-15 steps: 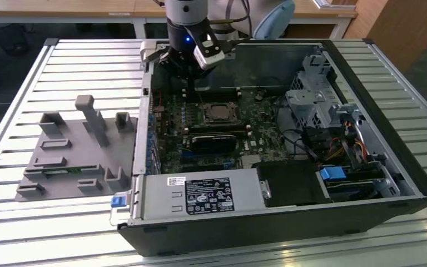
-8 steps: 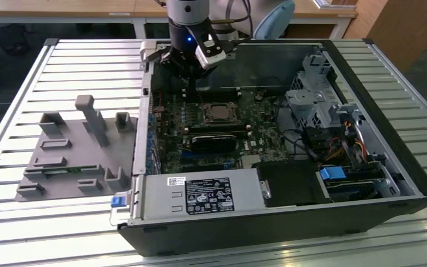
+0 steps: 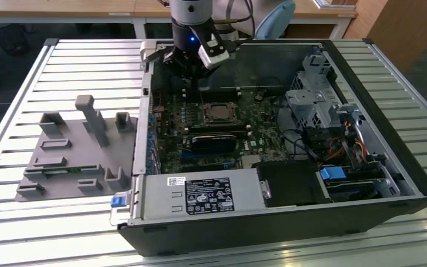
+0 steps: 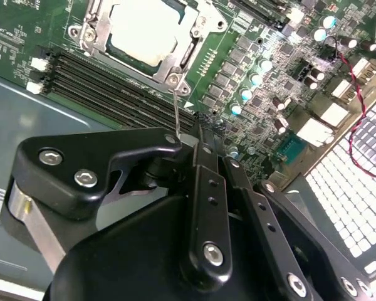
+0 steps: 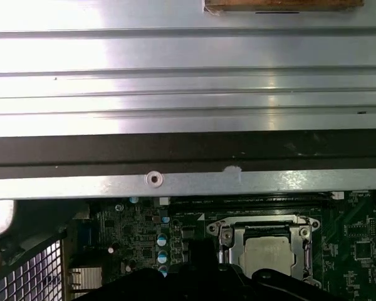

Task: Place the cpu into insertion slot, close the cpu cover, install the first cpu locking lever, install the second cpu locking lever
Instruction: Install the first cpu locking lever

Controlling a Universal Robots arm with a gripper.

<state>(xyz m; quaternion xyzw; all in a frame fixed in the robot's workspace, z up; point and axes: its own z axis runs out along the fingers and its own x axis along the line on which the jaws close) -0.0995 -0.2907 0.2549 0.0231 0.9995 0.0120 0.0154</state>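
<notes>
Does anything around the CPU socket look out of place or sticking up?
Yes. A thin wire locking lever sticks up from the corner of the cpu cover instead of lying flat, and its tip reaches the gripper. The cpu lies flat in the cover's window. Nothing else looks off.

A slatted metal worktop (image 3: pixel 80 55) spans the frame. Wooden desks (image 3: pixel 50 6) and a pale blue chair (image 3: pixel 277 19) stand along the top edge.
</notes>
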